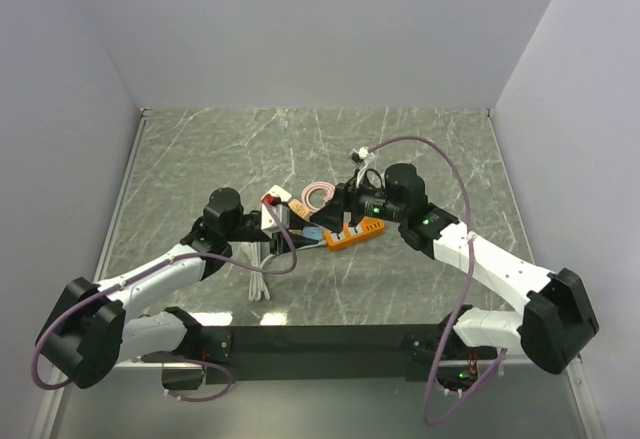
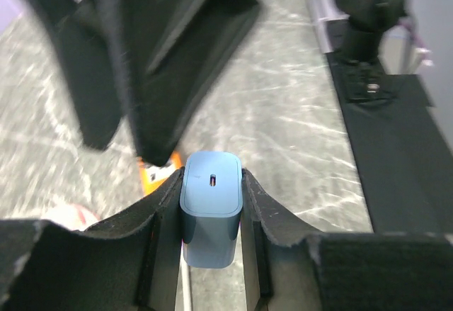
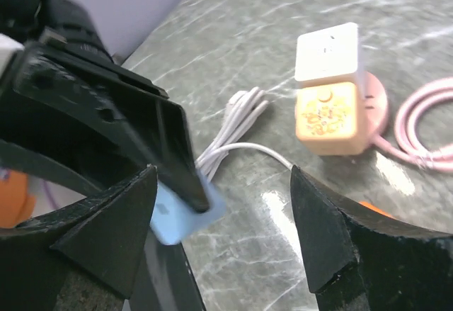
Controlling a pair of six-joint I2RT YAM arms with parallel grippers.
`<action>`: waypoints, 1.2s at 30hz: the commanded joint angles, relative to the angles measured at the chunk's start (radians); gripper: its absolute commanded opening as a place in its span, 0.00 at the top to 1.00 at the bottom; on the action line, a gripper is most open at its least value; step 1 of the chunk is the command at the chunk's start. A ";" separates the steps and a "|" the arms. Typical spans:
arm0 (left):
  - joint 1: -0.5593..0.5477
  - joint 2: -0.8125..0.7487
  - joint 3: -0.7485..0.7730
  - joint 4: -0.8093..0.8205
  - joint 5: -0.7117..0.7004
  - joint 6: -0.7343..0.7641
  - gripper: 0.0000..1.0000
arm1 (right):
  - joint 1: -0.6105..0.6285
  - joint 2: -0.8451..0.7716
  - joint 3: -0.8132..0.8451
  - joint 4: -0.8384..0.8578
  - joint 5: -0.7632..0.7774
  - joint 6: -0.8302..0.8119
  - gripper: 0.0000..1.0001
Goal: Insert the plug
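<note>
A light blue plug (image 2: 210, 205) sits squeezed between the two pads of my left gripper (image 2: 211, 178), its flat face with a small slot pointing toward the camera. From above, the blue plug (image 1: 313, 231) hangs just left of the orange power strip (image 1: 358, 231) in the middle of the table. My right gripper (image 3: 223, 183) stands open, its fingers wide on either side of the blue plug (image 3: 180, 215) and not touching it. In the top view the right gripper (image 1: 340, 221) hovers over the strip's left end. The left wrist view shows a bit of the orange strip (image 2: 159, 173) beyond the plug.
A white camera with a red cable plug sits on the left arm's wrist. A coiled pink cable (image 1: 318, 195), a peach adapter (image 3: 325, 116) and a white cube (image 3: 327, 52) lie behind the strip. A white cable bundle (image 3: 233, 123) trails toward the near edge.
</note>
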 commanded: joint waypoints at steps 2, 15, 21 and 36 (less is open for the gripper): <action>-0.019 0.018 0.031 0.079 -0.191 -0.047 0.99 | 0.077 -0.064 0.019 -0.092 0.265 0.045 0.19; -0.063 0.052 0.038 0.077 -0.381 -0.050 0.99 | 0.191 0.060 0.160 -0.278 0.411 0.044 0.21; -0.093 0.078 0.046 0.092 -0.433 -0.047 0.99 | 0.208 0.111 0.209 -0.327 0.438 0.027 0.24; -0.126 0.023 0.011 0.138 -0.570 -0.027 0.99 | 0.245 0.272 0.292 -0.444 0.464 -0.006 0.33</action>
